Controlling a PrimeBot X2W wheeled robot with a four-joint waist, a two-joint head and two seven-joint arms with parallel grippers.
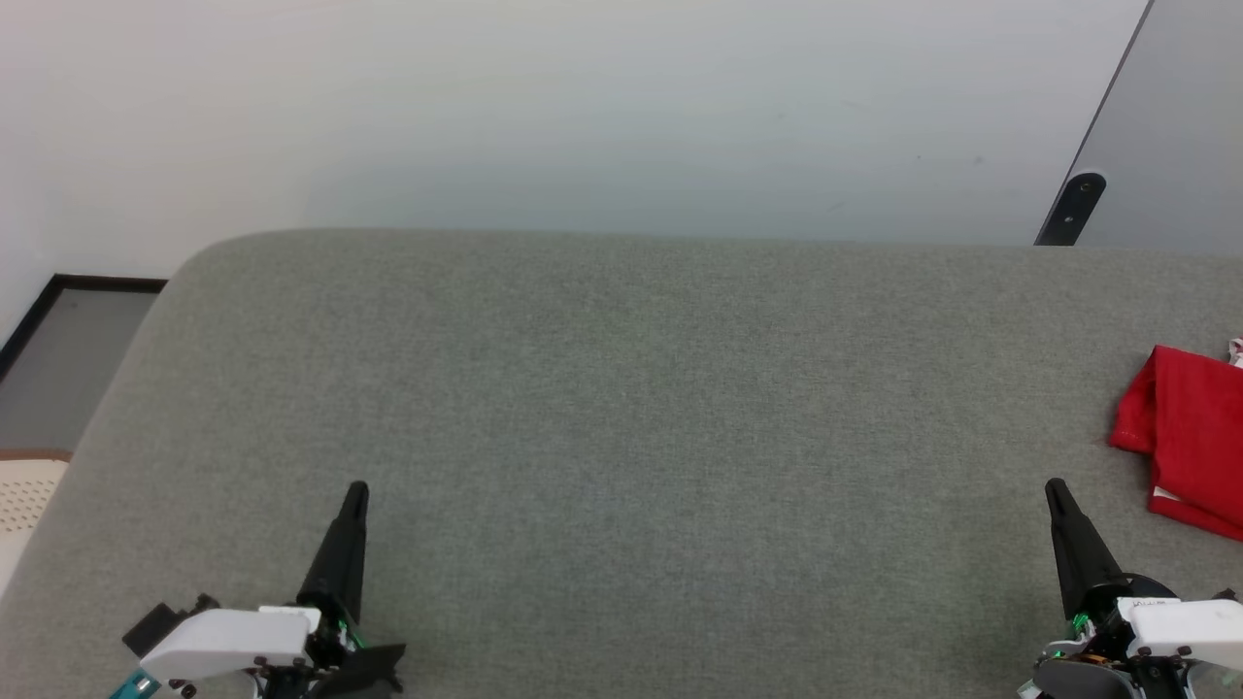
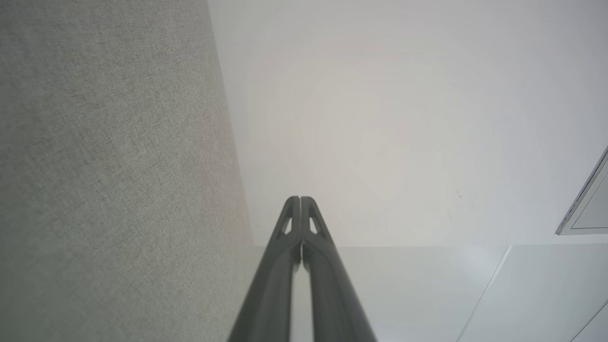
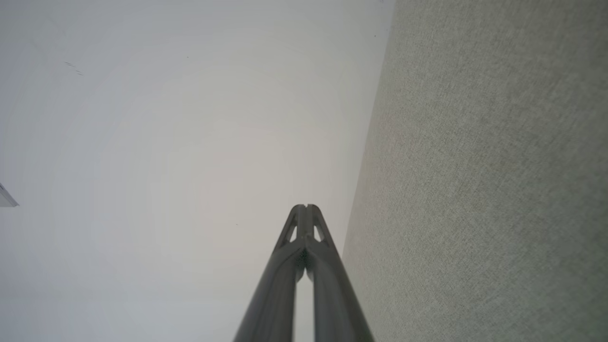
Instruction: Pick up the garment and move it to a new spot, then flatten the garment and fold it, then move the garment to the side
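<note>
1. Right gripper [image 1: 1057, 492] sits low at my right on the head view, its two dark fingers pressed together and holding nothing; the right wrist view shows the same pair [image 3: 307, 209] meeting at the tips, with grey fabric off to one side.
2. Left gripper [image 1: 356, 493] mirrors it at the lower left, fingers also closed on nothing, tips touching in its own wrist view [image 2: 300, 199].
3. Now the garment [image 1: 1190, 437]: a red bundle at the far right edge of the grey padded table [image 1: 621, 388], partly cut off by the frame. I can't read any lettering from here, just a sliver of white at its edges.
4. Key relation: it lies to the right of, and a little beyond, the right gripper's tips, near but not touching. The left gripper is well apart, clear across the table.
5. My call: the right arm is the nearer one for any reach. Its long axis I can't judge, too much is out of frame.
6. Count: one garment, two grippers, one table.
</note>
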